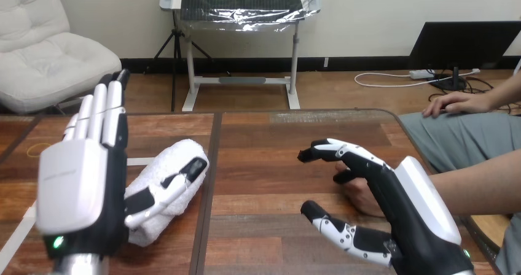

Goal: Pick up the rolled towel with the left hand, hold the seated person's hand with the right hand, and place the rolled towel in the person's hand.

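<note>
In the head view, the rolled towel (175, 154) lies on the table (264, 146) at near left. The left hand (80, 189) stands beside it, fingers straight, thumb across the towel. At near right, the right hand (418, 207) is spread open, fingers over the person's hand (359, 196), thumb apart.

From my remote station I see the left hand (77, 189) in smooth, glossy white plastic shells over matt black housing, above a silver metal forearm (80, 266). The right hand (424, 207) wears the same glossy white shells on a matt black body. The rolled towel (163, 164) is white cloth with a soft, nubby terry pile. The table (264, 164) is reddish-brown wood in planks, its grain plain under a low-sheen varnish.
</note>
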Robot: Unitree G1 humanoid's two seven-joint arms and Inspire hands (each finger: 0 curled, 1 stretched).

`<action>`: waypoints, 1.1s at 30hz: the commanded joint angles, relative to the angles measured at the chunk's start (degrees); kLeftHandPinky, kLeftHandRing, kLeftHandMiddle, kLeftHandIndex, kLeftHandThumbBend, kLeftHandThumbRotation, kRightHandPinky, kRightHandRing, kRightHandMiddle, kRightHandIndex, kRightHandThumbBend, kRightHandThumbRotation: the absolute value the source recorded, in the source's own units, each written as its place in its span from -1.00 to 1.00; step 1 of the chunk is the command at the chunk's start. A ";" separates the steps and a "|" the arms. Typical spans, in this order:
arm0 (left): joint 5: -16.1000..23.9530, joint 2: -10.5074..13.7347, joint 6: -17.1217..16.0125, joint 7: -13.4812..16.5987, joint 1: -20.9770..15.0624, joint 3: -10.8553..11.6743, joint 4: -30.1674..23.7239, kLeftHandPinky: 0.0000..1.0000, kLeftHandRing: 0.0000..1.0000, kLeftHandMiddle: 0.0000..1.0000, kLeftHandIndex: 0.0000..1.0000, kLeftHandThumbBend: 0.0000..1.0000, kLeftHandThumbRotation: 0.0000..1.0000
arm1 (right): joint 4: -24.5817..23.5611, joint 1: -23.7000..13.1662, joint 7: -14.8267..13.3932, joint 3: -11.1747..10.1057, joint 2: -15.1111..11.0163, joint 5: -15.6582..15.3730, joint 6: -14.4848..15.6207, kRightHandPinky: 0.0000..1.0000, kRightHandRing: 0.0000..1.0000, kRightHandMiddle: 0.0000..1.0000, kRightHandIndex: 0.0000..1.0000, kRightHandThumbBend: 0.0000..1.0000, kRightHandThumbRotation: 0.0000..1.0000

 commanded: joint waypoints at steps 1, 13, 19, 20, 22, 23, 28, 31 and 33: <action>1.54 2.16 2.51 -0.70 -7.12 -2.26 4.71 0.73 0.89 0.96 1.00 0.56 0.56 | 0.61 -3.36 -1.58 -1.36 -0.23 -0.24 -1.47 0.28 0.59 0.65 0.41 -0.21 -1.00; 1.30 3.07 9.37 -2.56 -14.84 -5.68 13.71 0.78 0.85 0.91 0.97 0.59 0.51 | 0.18 -2.60 -1.11 -2.39 -0.60 0.49 -0.81 0.27 0.58 0.64 0.40 -0.17 -1.00; 0.76 3.82 12.03 -3.82 -17.86 -7.28 17.43 0.85 0.85 0.90 0.96 0.62 0.54 | -0.66 -1.76 -0.09 -3.16 -0.79 1.25 0.41 0.29 0.62 0.66 0.41 -0.18 -1.00; 0.54 3.93 12.26 -3.91 -18.27 -7.48 18.04 0.85 0.85 0.89 0.96 0.63 0.55 | -0.81 -1.61 0.07 -3.30 -0.82 1.37 0.62 0.29 0.63 0.67 0.41 -0.18 -1.00; 0.01 4.07 12.71 -4.20 -19.18 -7.83 19.23 0.85 0.84 0.89 0.96 0.64 0.56 | -1.09 -1.32 0.33 -3.60 -0.85 1.59 1.08 0.31 0.64 0.67 0.42 -0.18 -1.00; -0.24 4.10 12.91 -4.33 -19.57 -7.98 19.68 0.85 0.84 0.88 0.95 0.65 0.57 | -1.18 -1.21 0.42 -3.74 -0.85 1.68 1.25 0.32 0.65 0.68 0.43 -0.17 -1.00; -1.62 4.22 14.13 -5.41 -21.47 -8.76 22.00 0.85 0.82 0.86 0.93 0.69 0.57 | -1.09 -0.98 0.57 -4.52 -0.89 2.44 1.32 0.36 0.66 0.69 0.44 -0.15 -1.00; -1.58 4.35 15.58 -6.39 -22.55 -9.41 23.17 0.83 0.81 0.86 0.92 0.72 0.58 | -1.10 -0.85 0.65 -4.99 -0.91 2.59 1.30 0.37 0.67 0.69 0.45 -0.14 -1.00; -1.59 4.51 16.52 -7.07 -23.09 -9.89 23.71 0.81 0.81 0.86 0.92 0.74 0.59 | -0.92 -0.81 0.58 -5.28 -0.94 2.64 1.00 0.37 0.65 0.68 0.45 -0.13 -1.00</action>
